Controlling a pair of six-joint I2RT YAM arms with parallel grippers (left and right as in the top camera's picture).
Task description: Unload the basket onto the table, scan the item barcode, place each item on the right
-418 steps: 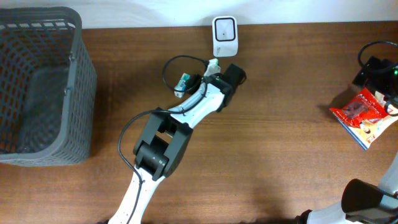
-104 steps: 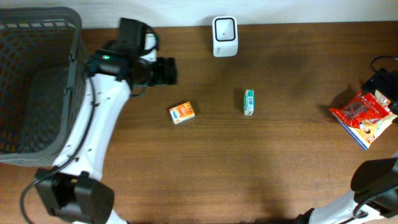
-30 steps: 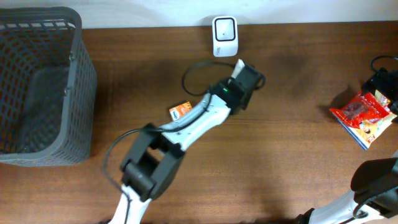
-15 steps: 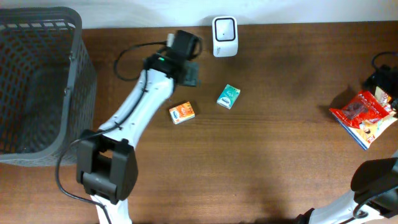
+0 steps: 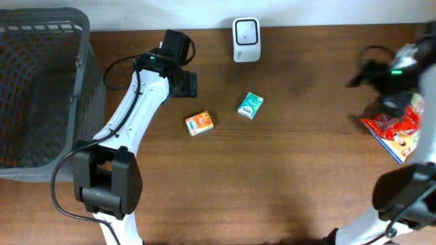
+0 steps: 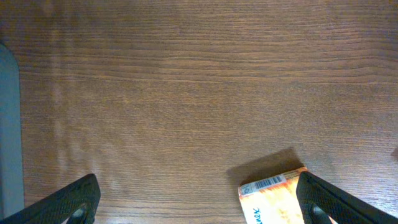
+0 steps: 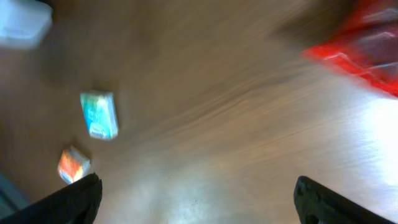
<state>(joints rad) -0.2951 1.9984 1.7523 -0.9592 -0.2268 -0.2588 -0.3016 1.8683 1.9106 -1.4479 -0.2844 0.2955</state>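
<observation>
Swung leftward since half a second ago, the left gripper [image 5: 185,85] is seen between the basket [image 5: 92,88] and the scanner [image 5: 245,39]. The green box [image 5: 250,105] is left lying on the counter [image 5: 306,177] below the scanner, near an orange box [image 5: 199,124], unobstructed. Both grippers are spread wide and empty, the right gripper [image 7: 202,202] blurred near a red packet [image 5: 398,131].

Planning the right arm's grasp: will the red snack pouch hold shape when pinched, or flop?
Probably floppy: the red snack pouch looks like glossy, wrinkled film lying on top of other packets. Likely light, so a push may just slide it. The shiny film could slip in a pinch.
</observation>
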